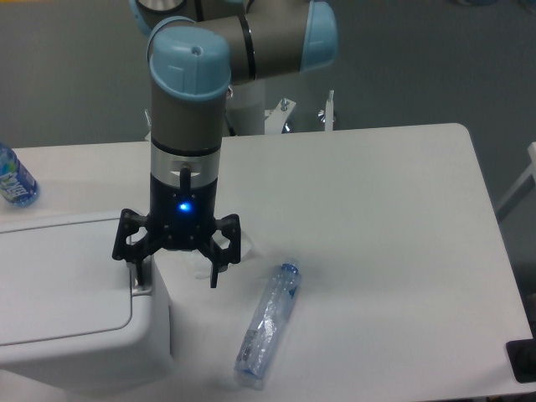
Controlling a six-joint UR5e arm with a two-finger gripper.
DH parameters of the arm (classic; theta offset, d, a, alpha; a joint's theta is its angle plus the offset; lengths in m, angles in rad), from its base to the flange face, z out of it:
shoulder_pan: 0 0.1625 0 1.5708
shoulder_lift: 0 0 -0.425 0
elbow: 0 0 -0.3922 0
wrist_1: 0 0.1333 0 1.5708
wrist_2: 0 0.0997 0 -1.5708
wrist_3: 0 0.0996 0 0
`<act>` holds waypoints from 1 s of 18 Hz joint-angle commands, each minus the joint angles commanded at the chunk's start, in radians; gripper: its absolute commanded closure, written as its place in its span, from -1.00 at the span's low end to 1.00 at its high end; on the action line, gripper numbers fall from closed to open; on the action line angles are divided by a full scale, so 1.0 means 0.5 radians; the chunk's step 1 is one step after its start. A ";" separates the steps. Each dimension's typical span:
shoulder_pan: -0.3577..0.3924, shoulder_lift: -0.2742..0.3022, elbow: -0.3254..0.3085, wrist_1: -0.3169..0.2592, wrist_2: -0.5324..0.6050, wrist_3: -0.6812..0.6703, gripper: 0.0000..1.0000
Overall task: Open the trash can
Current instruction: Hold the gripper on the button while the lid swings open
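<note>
Lying on the white table [377,209] just right of the bin is a clear, crushed plastic bottle [268,325], flat on its side and angled with its blue-tinted neck pointing up and to the right; it sits near the gripper's right finger but does not touch it. At the far left edge stands a blue-labelled water bottle [14,177], only partly in frame and well apart from the arm. Between the spread fingers a small crumpled piece of clear or whitish material [201,261] rests on the table, too blurred to identify. The large boxy white plastic trash can [75,310] fills the lower left corner, smooth and matte with rounded corners, its flat inset lid down and closed, so nothing inside can be seen. A small grey push-button latch [141,283] sits at the lid's right edge. The black two-finger gripper [176,270] hangs at a tilt from the grey and pale-blue jointed arm [188,109], a blue light glowing on its body. Its fingers are spread wide apart, holding nothing; the left finger [134,266] stands directly over the latch, at or very close to it, though contact cannot be confirmed, while the other finger hangs over bare table beside the bin's right wall.
</note>
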 joint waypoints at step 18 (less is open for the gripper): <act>0.122 0.028 0.076 0.028 0.003 0.003 -1.00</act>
